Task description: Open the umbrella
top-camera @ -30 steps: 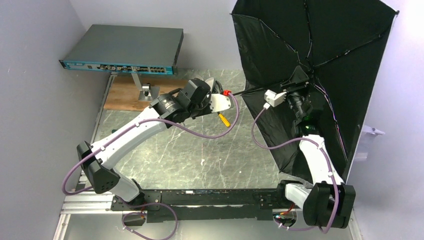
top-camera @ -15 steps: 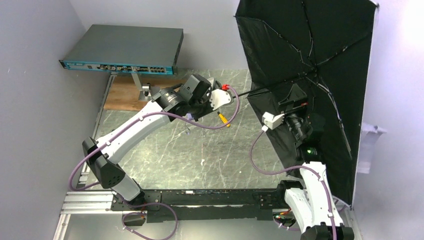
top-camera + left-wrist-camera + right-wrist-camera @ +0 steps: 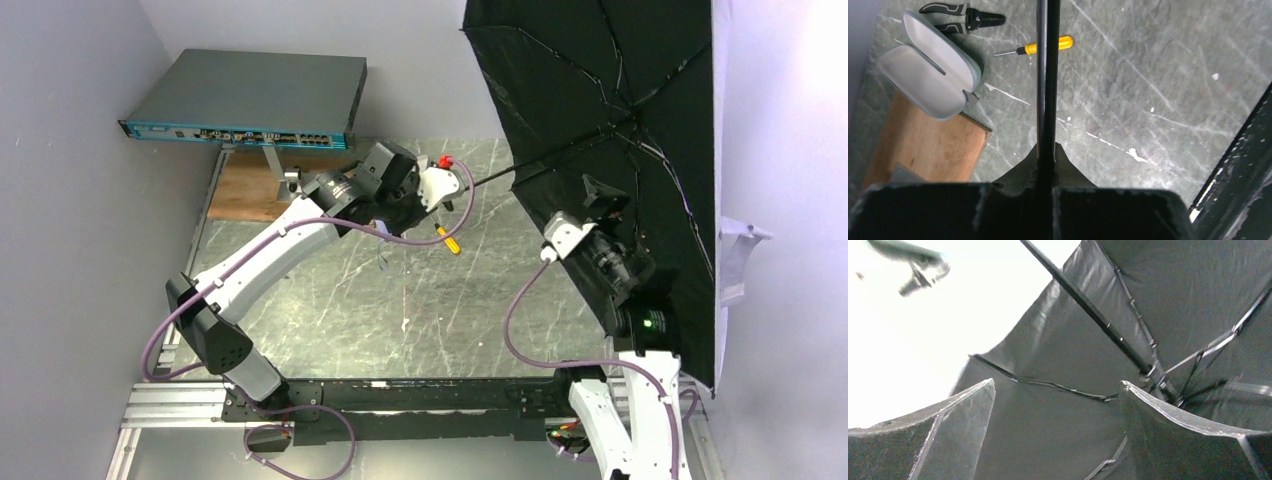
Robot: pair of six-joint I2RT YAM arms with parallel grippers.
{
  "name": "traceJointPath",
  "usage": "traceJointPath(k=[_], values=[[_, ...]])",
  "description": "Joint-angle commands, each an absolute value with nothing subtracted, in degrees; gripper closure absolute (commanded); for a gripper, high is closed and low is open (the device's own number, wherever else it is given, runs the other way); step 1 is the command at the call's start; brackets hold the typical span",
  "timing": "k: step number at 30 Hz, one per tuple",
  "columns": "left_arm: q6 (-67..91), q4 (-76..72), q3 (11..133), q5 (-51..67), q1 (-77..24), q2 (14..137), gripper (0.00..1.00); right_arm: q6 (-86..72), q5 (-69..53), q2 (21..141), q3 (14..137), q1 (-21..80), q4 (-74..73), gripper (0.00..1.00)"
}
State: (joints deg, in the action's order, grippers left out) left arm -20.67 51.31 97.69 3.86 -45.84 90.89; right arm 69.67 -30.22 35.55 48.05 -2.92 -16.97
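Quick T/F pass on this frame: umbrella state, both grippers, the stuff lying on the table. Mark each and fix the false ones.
1. The umbrella has its canopy spread open. True.
2. The left gripper is open and clear of the shaft. False: it is shut on the umbrella's black shaft.
3. The right gripper is clamped on a rib. False: its jaws stand open with nothing between them, facing the black lining.
4. A yellow screwdriver lies on the table. True.
5. The oval case is closed. False: it lies hinged open, both halves showing.
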Motion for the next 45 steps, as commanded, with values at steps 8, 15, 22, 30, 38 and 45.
traceJointPath(k=[8, 15, 22, 30, 38, 45], values=[[-3.33, 23.06, 91.95, 26.53, -41.43, 85.83, 1.0, 14.82, -42.14, 31.06, 51.25, -2.82, -20.42, 0.13], [1.42, 7.96, 86.14, 31.38, -42.12, 86.76, 1.0, 28.3, -42.9, 24.78, 45.0, -2.81, -34.5, 0.15], [16.79, -14.6, 71.15, 33.16, -40.47, 88.02, 1.0, 35.43, -37.41, 23.6, 44.21, -2.81, -43.91, 0.17], [21.91, -21.84, 63.08, 25.82, -39.26, 88.77, 1.0, 36.26, -35.18, 22.95, 44.04, -2.82, -46.86, 0.17], [28.24, -27.83, 62.06, 32.28, -35.12, 94.13, 1.0, 36.21, -34.99, 25.32, 44.8, -2.81, -47.94, 0.17], [24.79, -26.86, 58.63, 34.67, -33.13, 94.38, 0.69, 36.39, -34.78, 26.23, 45.06, -2.81, -47.87, 0.17]])
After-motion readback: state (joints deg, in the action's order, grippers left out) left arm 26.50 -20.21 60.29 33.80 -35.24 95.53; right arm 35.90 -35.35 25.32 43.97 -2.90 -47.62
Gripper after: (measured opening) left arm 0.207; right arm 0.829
